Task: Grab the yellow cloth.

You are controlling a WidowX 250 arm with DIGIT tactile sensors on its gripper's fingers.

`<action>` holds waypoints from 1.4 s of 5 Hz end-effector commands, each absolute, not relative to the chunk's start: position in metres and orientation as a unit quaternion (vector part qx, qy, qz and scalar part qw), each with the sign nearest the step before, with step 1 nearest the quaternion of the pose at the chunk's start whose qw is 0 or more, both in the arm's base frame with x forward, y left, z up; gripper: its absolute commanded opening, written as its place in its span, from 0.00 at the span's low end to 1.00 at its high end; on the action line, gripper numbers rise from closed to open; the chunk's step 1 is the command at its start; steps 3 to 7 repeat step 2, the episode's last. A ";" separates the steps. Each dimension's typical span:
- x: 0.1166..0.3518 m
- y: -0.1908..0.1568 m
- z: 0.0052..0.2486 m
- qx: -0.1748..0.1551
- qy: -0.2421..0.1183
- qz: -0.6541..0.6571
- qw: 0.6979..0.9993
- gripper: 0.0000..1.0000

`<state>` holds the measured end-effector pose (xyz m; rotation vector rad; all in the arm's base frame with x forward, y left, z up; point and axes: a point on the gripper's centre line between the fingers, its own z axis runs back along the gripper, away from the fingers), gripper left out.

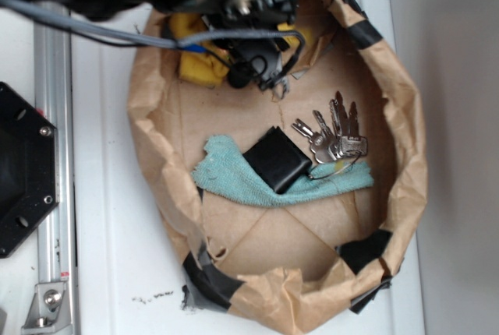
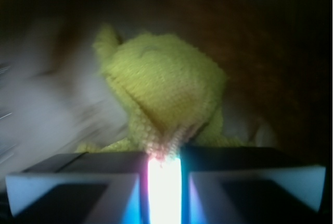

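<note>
Pincer (image 2: 164, 157): in the wrist view the two fingers (image 2: 83, 162) are drawn nearly together, only a thin bright slit left between them, and a fold of the yellow cloth (image 2: 166, 88) runs right down into that slit, so it's pinched on the fabric
Pincer from above: in the exterior view the black arm head (image 1: 253, 35) covers it, so the jaws can't be read there
Yellow cloth: bunched up at the far edge of the paper bag nest (image 1: 405, 156), toward its far-left side, partly hidden under the arm; yellow shows at (image 1: 196, 62)
Cloth shape: puckered and gathered toward the fingers, terry loops clear, one corner sticking up at upper left in the wrist view
Teal cloth (image 1: 234, 171): spread flat across the middle of the nest floor, well apart from the yellow one
Black wallet (image 1: 276, 162): lying on the teal cloth, tilted
Keys (image 1: 334, 136): bunch fanned out just right of the wallet, its lower end touching the teal cloth
Desk (image 1: 101, 195): white, carrying the nest; metal rail (image 1: 53, 156) along its left edge
</note>
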<state>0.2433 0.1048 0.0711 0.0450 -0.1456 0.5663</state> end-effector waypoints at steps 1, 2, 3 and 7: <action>0.253 0.060 0.191 -0.137 -0.149 0.053 0.978 0.00; 0.264 0.037 0.188 -0.108 -0.125 0.005 0.986 0.00; 0.264 0.037 0.188 -0.108 -0.125 0.005 0.986 0.00; 0.264 0.037 0.188 -0.108 -0.125 0.005 0.986 0.00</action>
